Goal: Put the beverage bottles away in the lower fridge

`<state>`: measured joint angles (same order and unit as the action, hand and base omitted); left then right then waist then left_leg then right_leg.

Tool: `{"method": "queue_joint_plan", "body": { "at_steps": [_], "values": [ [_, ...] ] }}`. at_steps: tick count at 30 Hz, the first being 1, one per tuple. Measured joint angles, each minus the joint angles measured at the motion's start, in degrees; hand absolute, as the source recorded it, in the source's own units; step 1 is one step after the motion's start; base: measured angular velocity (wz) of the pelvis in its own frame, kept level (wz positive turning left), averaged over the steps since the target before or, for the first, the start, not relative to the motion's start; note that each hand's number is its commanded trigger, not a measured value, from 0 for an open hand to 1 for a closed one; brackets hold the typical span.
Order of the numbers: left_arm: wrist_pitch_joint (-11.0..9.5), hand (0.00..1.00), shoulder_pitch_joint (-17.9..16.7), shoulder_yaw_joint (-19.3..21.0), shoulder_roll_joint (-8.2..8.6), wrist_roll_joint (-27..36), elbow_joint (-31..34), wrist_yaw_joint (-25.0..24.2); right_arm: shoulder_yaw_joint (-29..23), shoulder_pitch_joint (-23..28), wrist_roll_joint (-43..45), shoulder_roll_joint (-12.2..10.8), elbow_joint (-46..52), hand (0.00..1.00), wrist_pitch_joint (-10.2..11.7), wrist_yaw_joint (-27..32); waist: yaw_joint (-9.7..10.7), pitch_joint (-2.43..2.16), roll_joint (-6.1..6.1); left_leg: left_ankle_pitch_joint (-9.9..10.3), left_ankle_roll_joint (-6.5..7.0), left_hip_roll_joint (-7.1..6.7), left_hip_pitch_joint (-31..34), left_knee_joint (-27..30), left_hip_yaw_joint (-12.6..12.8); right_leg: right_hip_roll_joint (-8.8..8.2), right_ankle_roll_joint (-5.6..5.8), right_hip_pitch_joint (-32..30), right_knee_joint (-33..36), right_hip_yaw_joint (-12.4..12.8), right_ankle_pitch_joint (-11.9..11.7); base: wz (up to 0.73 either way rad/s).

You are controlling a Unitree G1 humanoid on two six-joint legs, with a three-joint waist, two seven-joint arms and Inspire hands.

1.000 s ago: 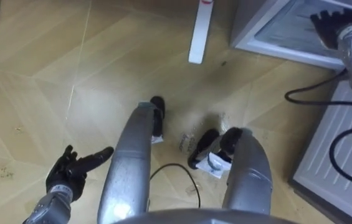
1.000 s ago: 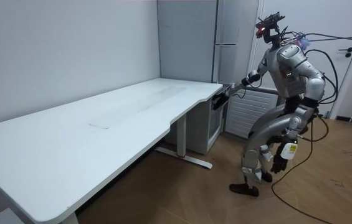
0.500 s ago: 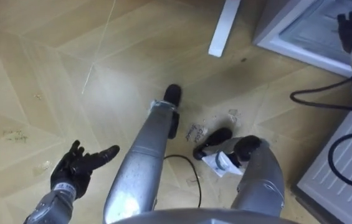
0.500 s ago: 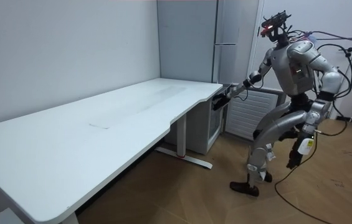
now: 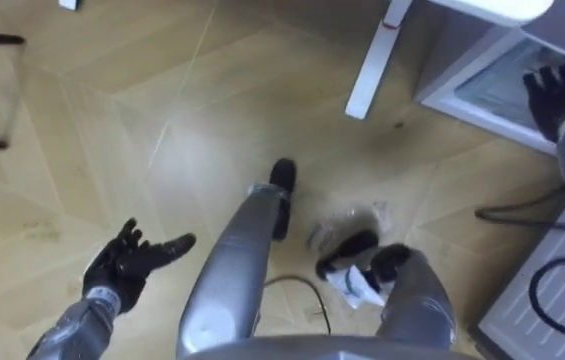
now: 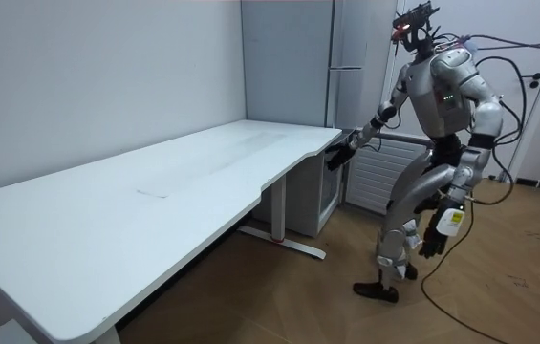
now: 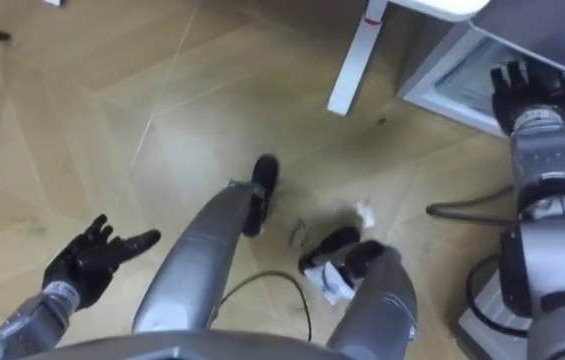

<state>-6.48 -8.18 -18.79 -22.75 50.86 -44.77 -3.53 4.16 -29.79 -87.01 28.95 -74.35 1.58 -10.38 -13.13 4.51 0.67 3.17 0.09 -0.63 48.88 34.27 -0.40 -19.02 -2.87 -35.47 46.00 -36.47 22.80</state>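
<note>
Task status: judged as not completed, with no placement in progress.

The robot is positioned on the wooden floor (image 5: 82, 150) at the end of the white surface (image 6: 155, 182), directly before the lower fridge (image 5: 487, 85). In the eye views the fridge is located at 1 to 2 o'clock, just beyond the white leg (image 5: 372, 60) of the surface at 12 o'clock. The fridge opening is presented as a pale interior inside a light frame. Whether any drinks are already stored inside cannot be told. A white ribbed panel (image 5: 552, 290) is located at 4 o'clock, near the fridge.

The right hand (image 5: 560, 95) is extended to 2 o'clock and held at the fridge frame. Its fingers are straight and nothing is carried in it. Contact with the frame cannot be confirmed.

The left hand (image 5: 132, 265) is lowered at 8 o'clock, above the floor, with the fingers spread and the palm empty.

No drink is held by either hand, and the location of the drinks cannot be determined from these views.

Work judged as left:
- the drinks are to be located and grasped
- each is to be carried to the fridge opening
- each is to be set down inside the lower fridge
</note>
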Motion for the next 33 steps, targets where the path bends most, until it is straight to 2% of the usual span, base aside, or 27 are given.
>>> {"method": "queue_joint_plan", "body": {
  "at_steps": [3,5,6,9,10,11,12,13,14,15,17,20,24,25,26,31,33],
  "values": [
    [0.0,0.00,0.9,0.1,0.55,-3.5,-2.4,0.0,2.7,3.2,2.6,-0.4,-2.0,0.00,-0.5,-1.8,0.1,-0.17,-0.21,1.1,0.78,-0.04,-4.2,-1.6,1.0,1.71,1.73,3.7,-3.7,2.6,-1.3,-0.09],
    [0.0,0.00,2.7,1.4,2.21,-10.0,-5.4,0.2,3.4,7.0,7.8,-1.4,-3.3,0.00,-1.2,-2.2,0.3,-0.47,-0.09,1.7,1.41,-0.14,-8.4,-3.8,1.8,3.64,3.25,7.0,-7.3,6.6,-2.1,-0.05],
    [0.0,0.00,3.4,1.4,2.35,-12.0,-6.6,0.2,3.7,8.6,10.5,-2.2,-3.4,0.00,-1.4,-2.2,0.4,-0.66,-0.01,2.1,1.51,-0.15,-10.4,-4.7,2.2,4.46,3.72,8.7,-9.0,7.9,-2.7,-0.14],
    [0.0,0.00,4.0,3.6,3.82,-16.3,-9.0,0.6,4.7,12.5,15.5,-3.7,-3.8,0.00,-1.7,-2.2,0.6,-1.28,-0.11,2.7,1.64,-0.09,-14.6,-6.7,2.9,5.94,4.54,12.8,-13.1,9.2,-4.0,-0.22],
    [0.0,0.00,4.1,4.6,4.83,-18.1,-10.5,0.8,4.8,14.2,16.9,-5.0,-3.8,0.00,-1.7,-1.9,1.3,-1.54,-0.04,2.7,1.67,-0.18,-17.6,-8.3,3.1,6.60,4.96,15.7,-15.5,9.8,-4.6,-0.07],
    [0.0,0.00,3.6,5.1,5.55,-19.8,-11.9,1.2,4.8,16.5,18.9,-6.7,-3.9,0.00,-1.7,-1.3,2.2,-2.34,0.20,2.7,1.67,-0.28,-20.5,-10.0,3.1,7.20,5.32,18.7,-18.1,9.7,-5.3,0.00],
    [0.0,0.00,3.5,5.2,5.85,-20.6,-12.6,1.4,4.9,17.7,19.9,-7.6,-4.1,0.00,-1.7,-1.1,2.7,-2.66,0.37,2.7,1.67,-0.26,-22.0,-10.9,3.2,7.55,5.46,20.3,-19.5,9.7,-5.7,-0.04],
    [0.1,0.00,2.8,5.4,6.20,-21.9,-13.6,1.8,5.1,20.1,21.9,-9.1,-4.3,0.00,-1.7,-0.9,3.6,-3.42,0.82,2.7,1.63,-0.26,-24.9,-12.6,3.5,8.23,5.76,23.3,-22.1,10.1,-6.3,-0.16],
    [0.1,0.00,2.1,5.7,6.42,-23.4,-14.4,1.7,5.1,22.7,24.9,-10.0,-3.9,0.00,-1.9,-0.9,4.0,-3.90,1.44,2.6,1.55,-0.39,-27.7,-14.3,4.0,8.65,5.99,25.7,-24.1,11.2,-6.7,-0.18],
    [0.1,0.00,1.6,6.2,6.57,-24.5,-14.6,1.8,5.2,24.0,26.8,-10.1,-3.4,0.00,-2.0,-0.9,4.1,-4.05,1.58,2.7,1.52,-0.39,-29.1,-14.9,4.3,8.79,6.11,27.0,-24.9,11.4,-6.9,-0.20],
    [0.2,0.00,-0.5,8.1,7.04,-26.8,-15.2,2.4,5.2,27.7,33.9,-10.9,-3.2,0.00,-1.8,0.0,5.8,-4.21,1.83,3.0,1.22,-0.32,-33.4,-16.9,5.1,9.38,6.33,31.2,-27.8,12.2,-7.6,-0.21],
    [0.1,0.00,-1.9,11.0,8.41,-26.8,-17.2,3.5,5.6,31.9,44.3,-12.4,-2.2,0.00,-1.7,2.2,6.7,-4.23,1.98,3.2,0.82,-0.03,-37.8,-19.0,6.5,9.95,6.35,34.8,-30.3,13.2,-8.2,-0.30],
    [0.3,0.00,-3.9,13.6,9.45,-27.9,-17.1,4.4,5.6,34.6,54.5,-14.6,-1.7,0.00,-2.0,3.1,7.5,-4.23,2.32,3.3,0.45,0.17,-41.3,-20.9,8.1,10.28,6.38,37.1,-31.8,14.7,-8.3,-0.22],
    [0.3,0.00,-4.8,15.3,10.27,-28.1,-17.3,4.8,5.1,35.1,56.7,-15.1,-1.2,0.00,-2.0,3.6,8.0,-4.15,2.61,3.5,0.39,0.16,-41.8,-21.2,8.3,10.37,6.48,37.8,-32.4,15.0,-8.4,-0.14],
    [0.5,0.00,-5.2,16.7,11.04,-28.3,-17.5,5.4,4.1,35.6,58.0,-15.6,-0.6,0.00,-1.9,4.2,8.3,-4.10,2.54,3.7,0.40,0.15,-42.1,-21.2,8.5,10.36,6.51,38.0,-32.5,15.3,-8.4,-0.10],
    [1.6,0.00,-5.1,20.2,12.35,-29.3,-19.1,5.6,1.0,37.2,59.2,-17.2,0.8,0.00,-2.0,6.8,8.8,-3.94,2.43,4.4,0.28,0.08,-44.1,-21.5,9.0,10.48,6.75,40.0,-33.2,15.9,-8.4,-0.07],
    [2.4,0.00,-5.5,21.1,12.72,-30.3,-19.6,5.8,-0.4,37.6,60.5,-18.0,1.1,0.00,-1.9,8.0,9.6,-3.74,2.20,4.8,0.24,0.03,-45.2,-21.6,9.1,10.50,6.85,41.2,-33.5,16.1,-8.5,-0.02]
  ]
}}
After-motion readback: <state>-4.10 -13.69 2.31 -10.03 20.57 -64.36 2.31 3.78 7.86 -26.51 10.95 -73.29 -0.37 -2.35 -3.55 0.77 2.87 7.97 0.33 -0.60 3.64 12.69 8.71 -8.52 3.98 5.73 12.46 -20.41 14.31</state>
